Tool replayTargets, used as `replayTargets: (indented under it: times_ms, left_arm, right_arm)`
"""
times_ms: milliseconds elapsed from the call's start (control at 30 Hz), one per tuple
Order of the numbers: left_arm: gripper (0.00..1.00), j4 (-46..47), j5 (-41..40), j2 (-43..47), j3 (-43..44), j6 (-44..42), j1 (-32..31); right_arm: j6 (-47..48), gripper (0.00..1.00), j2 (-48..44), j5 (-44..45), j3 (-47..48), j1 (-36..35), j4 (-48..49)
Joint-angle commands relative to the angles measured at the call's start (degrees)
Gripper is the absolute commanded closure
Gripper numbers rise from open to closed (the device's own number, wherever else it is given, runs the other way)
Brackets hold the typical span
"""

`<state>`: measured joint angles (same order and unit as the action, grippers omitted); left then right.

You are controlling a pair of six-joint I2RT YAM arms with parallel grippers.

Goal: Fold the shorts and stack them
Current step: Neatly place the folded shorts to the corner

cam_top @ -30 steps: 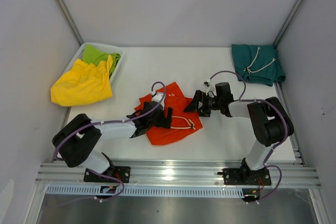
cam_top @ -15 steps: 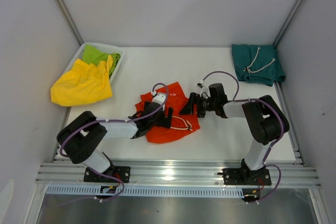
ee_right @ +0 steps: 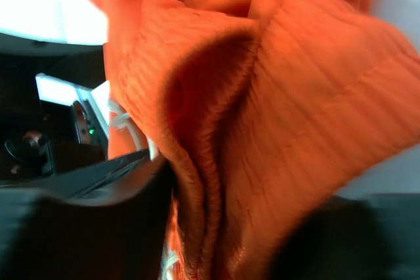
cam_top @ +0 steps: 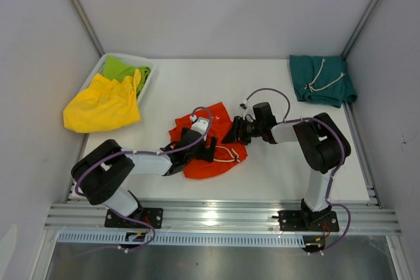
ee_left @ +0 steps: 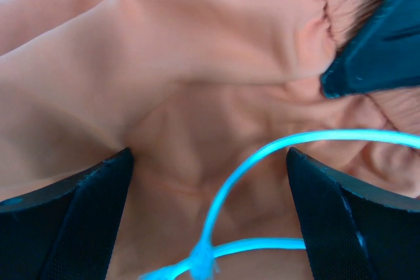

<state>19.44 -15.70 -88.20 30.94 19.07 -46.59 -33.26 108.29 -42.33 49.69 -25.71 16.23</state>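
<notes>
The orange shorts (cam_top: pixel 209 162) lie crumpled at the table's middle, their white drawstring (cam_top: pixel 226 153) on top. My left gripper (cam_top: pixel 209 148) rests low on them, open; in the left wrist view its fingers (ee_left: pixel 79 214) straddle cloth (ee_left: pixel 197 77) and the drawstring (ee_left: pixel 262 155) without pinching. My right gripper (cam_top: pixel 231 134) reaches in from the right. In the right wrist view a ribbed fold of the orange shorts (ee_right: pixel 315 83) fills the gap of that gripper (ee_right: pixel 243 195), both jaws pressing it. The teal shorts (cam_top: pixel 321 80) lie folded at the back right corner.
A white bin (cam_top: pixel 105 60) at the back left holds lime-green shorts (cam_top: pixel 125 69), with yellow shorts (cam_top: pixel 102 104) spilling over its front. The two grippers are close together over the orange cloth; the right one's finger (ee_left: pixel 380 44) shows in the left wrist view.
My right gripper has slid left onto the orange shorts' right edge and its jaws have narrowed onto the cloth. The left gripper has barely moved and stays open.
</notes>
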Motion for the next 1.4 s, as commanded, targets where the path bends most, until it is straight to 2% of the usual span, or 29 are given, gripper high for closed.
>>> replayTargets:
  times_ms: [0,67,100,167,300,333,500,633,800,967,1200,1300,1367]
  left_arm:
    - [0.02,0.68,3.40,0.84,-1.93,0.62,-1.05]
    - [0.02,1.12,3.57,2.76,-2.37,1.32,-1.05]
    - [0.02,1.04,3.75,3.73,-2.64,1.49,-1.05]
    - [0.01,-0.19,4.54,7.49,-2.73,2.20,-0.96]
    - [0.01,-5.37,4.89,15.15,-1.06,2.73,-0.87]
    - [0.01,-7.99,4.72,16.65,0.25,2.81,-0.87]
    - [0.01,-14.07,3.49,24.47,1.67,3.34,-0.79]
    - [0.01,-17.15,4.54,26.67,1.93,5.09,-0.87]
    - [0.01,-16.80,6.56,28.00,0.44,6.51,-0.87]
    - [0.01,-17.95,7.53,28.61,0.09,5.98,-0.87]
    - [0.01,-18.12,9.11,27.30,0.79,4.75,-0.87]
    - [0.01,-18.30,9.46,25.72,2.37,3.96,-0.87]
    - [0.01,-18.12,9.55,24.40,2.72,3.70,-0.87]
  right_arm:
    - [-0.23,0.63,3.15,3.13,1.63,-0.13,-2.78]
    - [-0.58,0.77,3.59,3.82,2.86,0.14,-3.82]
    - [-0.41,0.90,3.77,4.35,3.65,0.23,-4.71]
    - [0.90,1.00,3.86,6.02,6.46,0.84,-7.86]
    - [3.81,1.00,2.72,9.27,11.82,3.03,-15.33]
    - [4.42,1.00,2.37,11.63,14.53,4.34,-20.14]
    - [9.51,1.00,2.54,20.60,23.68,8.31,-31.15]
    - [12.59,1.00,6.14,20.88,31.85,12.61,-37.14]
    - [15.50,1.00,13.68,21.84,43.01,17.36,-43.55]
    - [19.36,1.00,23.53,22.81,61.73,20.44,-51.64]
    - [20.33,1.00,37.07,19.91,86.07,24.66,-60.69]
    - [20.07,1.00,39.28,19.82,92.76,26.41,-62.29]
    - [18.50,1.00,38.14,19.39,92.61,27.99,-59.66]
